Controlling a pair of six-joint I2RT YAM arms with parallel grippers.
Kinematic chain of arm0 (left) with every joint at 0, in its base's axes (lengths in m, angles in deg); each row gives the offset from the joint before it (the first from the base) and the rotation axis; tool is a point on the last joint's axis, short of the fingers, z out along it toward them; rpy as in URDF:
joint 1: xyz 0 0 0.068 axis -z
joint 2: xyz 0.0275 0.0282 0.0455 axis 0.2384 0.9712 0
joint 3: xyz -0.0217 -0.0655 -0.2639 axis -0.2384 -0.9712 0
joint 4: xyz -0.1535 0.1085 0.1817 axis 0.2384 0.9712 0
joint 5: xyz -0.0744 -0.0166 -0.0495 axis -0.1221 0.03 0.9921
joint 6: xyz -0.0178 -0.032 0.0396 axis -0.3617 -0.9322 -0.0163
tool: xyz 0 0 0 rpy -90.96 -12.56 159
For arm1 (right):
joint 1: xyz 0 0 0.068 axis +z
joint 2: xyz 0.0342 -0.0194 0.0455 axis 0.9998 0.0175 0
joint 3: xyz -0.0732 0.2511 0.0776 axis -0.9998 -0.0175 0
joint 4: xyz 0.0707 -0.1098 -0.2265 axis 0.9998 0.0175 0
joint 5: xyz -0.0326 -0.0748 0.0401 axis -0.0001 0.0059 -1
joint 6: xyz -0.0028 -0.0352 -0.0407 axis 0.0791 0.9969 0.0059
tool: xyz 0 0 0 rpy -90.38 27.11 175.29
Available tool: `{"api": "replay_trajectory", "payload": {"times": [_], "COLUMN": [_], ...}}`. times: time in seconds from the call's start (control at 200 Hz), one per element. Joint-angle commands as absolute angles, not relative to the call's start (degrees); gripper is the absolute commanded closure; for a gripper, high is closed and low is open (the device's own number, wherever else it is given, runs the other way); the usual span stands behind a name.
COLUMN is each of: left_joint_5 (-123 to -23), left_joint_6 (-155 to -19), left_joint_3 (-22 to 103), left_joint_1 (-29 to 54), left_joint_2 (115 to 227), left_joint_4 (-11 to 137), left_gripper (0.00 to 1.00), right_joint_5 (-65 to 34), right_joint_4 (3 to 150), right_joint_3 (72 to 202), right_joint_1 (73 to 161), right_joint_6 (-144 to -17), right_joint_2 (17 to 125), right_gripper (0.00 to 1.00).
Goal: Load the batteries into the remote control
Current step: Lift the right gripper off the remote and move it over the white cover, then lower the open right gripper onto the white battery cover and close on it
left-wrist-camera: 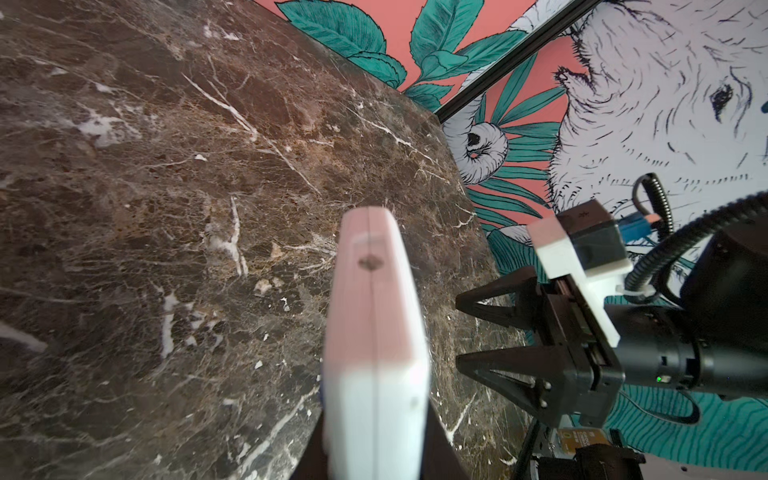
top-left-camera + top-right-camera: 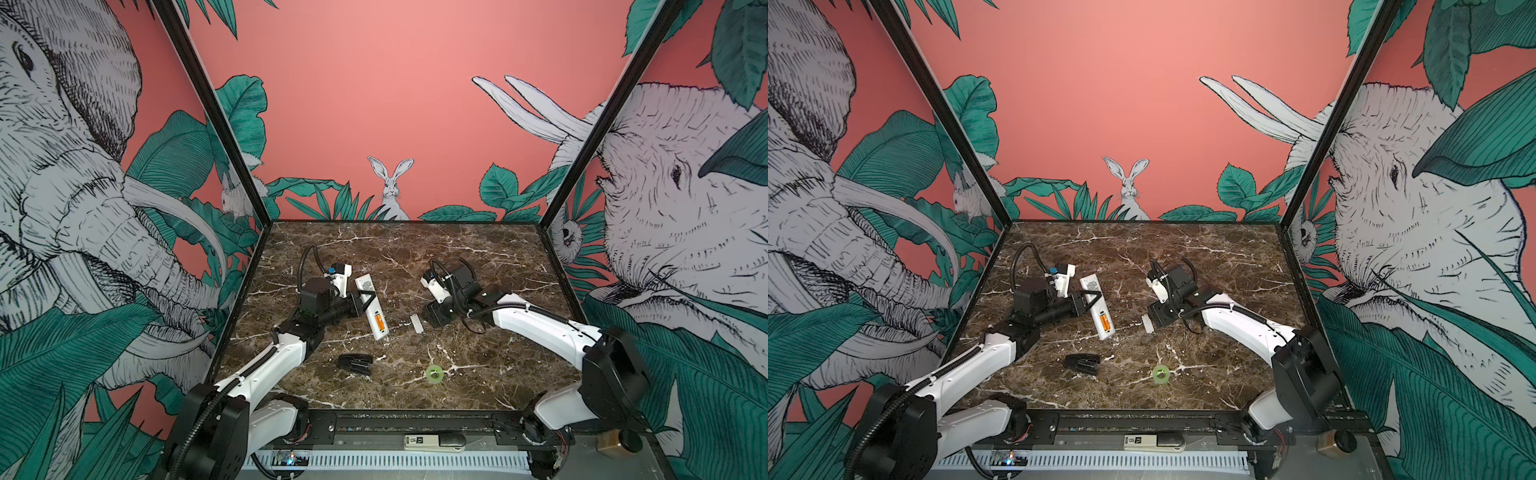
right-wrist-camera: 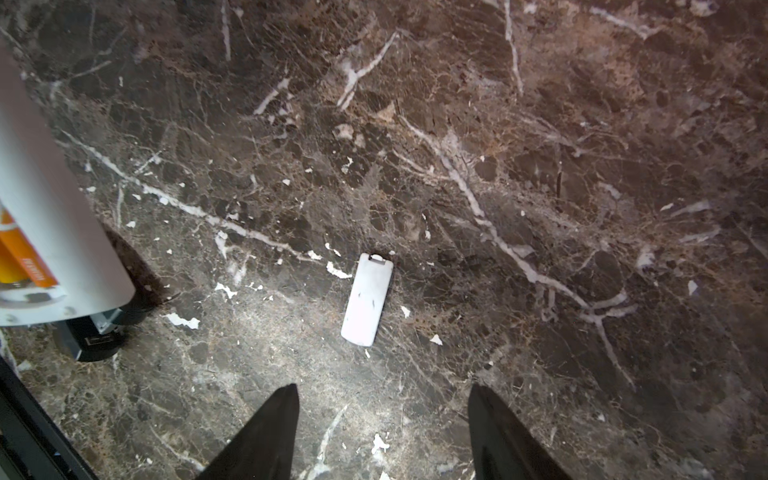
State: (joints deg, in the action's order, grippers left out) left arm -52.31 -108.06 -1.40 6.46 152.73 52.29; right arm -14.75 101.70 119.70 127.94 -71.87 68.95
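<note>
The white remote control (image 2: 369,303) is held back-up, slanted above the table's left middle. My left gripper (image 2: 365,297) is shut across its upper half; in the left wrist view the remote control (image 1: 374,316) fills the space between the jaws. Orange batteries (image 2: 379,322) show in its open compartment near the lower end, also orange batteries (image 3: 23,255) at the edge of the right wrist view. My right gripper (image 3: 382,415) hangs open and empty over the marble, just short of the small white cover piece (image 3: 368,299). The left wrist view also shows my right gripper (image 1: 461,330), its fingers spread.
The cover piece (image 2: 417,324) lies between the two grippers. A black stapler (image 2: 354,363) sits nearer the front, and a green tape ring (image 2: 434,372) to its right. Picture walls close in the marble table (image 2: 478,266) on three sides.
</note>
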Motion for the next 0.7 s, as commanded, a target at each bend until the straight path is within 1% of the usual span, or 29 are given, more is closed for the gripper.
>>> {"api": "replay_trajectory", "payload": {"times": [0.0,0.12,0.275,0.455,0.695], "left_joint_5": [-53.02,-53.26,-53.46,-53.61,-54.69], "left_joint_6": [-107.32,-107.19,-107.02,-106.95,-106.37], "left_joint_3": [-2.04,-2.15,-2.34,-2.74,-3.58], "left_joint_1": [5.81,5.59,5.44,5.36,5.22], "left_joint_2": [150.72,150.59,150.59,150.31,149.24], "left_joint_4": [52.48,52.49,52.58,52.66,53.43], "left_gripper": [1.0,1.0,1.0,1.0,1.0], "right_joint_5": [-14.47,-14.25,-14.12,-13.69,-13.53], "right_joint_4": [100.22,99.47,98.61,98.4,97.45], "right_joint_3": [119.65,119.52,119.51,119.87,120.22], "right_joint_1": [127.44,127.31,127.24,127.23,127.23], "right_joint_6": [-73.51,-73.85,-74.14,-74.4,-75.41], "right_joint_2": [70.03,71.69,74.09,77.24,80.13], "right_gripper": [0.29,0.24,0.21,0.19,0.19]}}
